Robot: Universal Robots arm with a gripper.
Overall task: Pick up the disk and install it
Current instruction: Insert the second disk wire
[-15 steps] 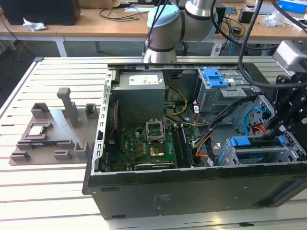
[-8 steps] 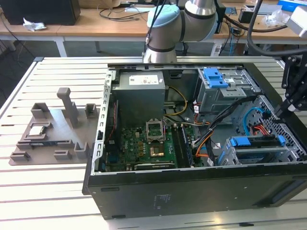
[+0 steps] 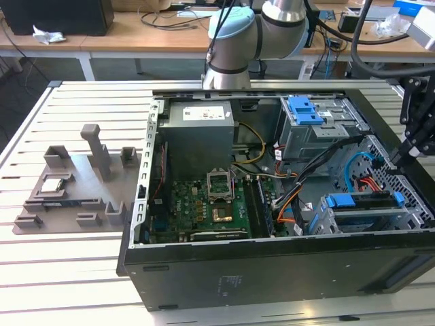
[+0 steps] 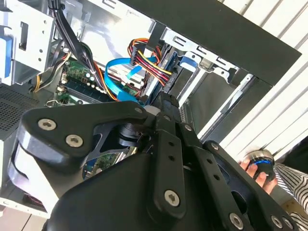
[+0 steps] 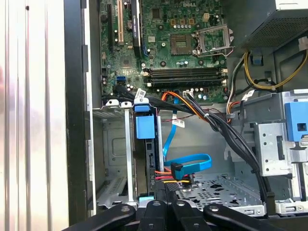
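We are in the installing step. The silver metal disk with blue plastic carrier rails [image 3: 360, 201] is off the slatted metal bench [image 3: 68, 265] and sits in a slot of the grey metal drive cage [image 3: 326, 221], at the corner of the open black computer case [image 3: 272, 272]. In the first wrist view the disk [image 5: 144, 127] stands on edge between the cage's walls, its blue tab facing out, beside an empty slot.

The black gripper [image 3: 397, 161] hangs just over the cage on the side towards the case wall. In both wrist views its fingers [image 5: 159, 207] lie together with nothing seen between them, and the tip [image 4: 163, 101] sits at the disk's outer edge. We cannot tell whether it touches.

We judge the pick finished and the disk in the slot, though we cannot tell if it is fully seated. Any seating left calls for a straight push along the cage rails. The red, yellow and orange wire bundle [image 5: 168, 175] and the blue ribbon cable [image 5: 192, 163] lie just beside the cage, so the tip must keep clear of them.
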